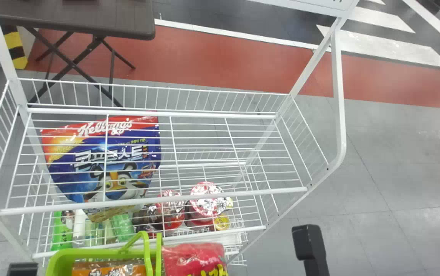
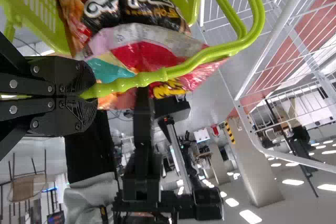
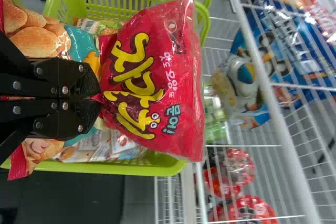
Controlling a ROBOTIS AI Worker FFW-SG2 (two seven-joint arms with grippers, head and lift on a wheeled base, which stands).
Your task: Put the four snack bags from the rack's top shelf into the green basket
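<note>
The closed right gripper (image 3: 94,98) is pinching a red plastic snack bag (image 3: 176,93), long axis crosswise, far edge pointing away; the closed left gripper (image 2: 89,96) is clamping a lime-green plastic basket handle (image 2: 126,81).

White wire rack (image 1: 150,201), green basket (image 1: 89,253), red snack bag (image 1: 193,257), dark table (image 1: 81,19)
</note>
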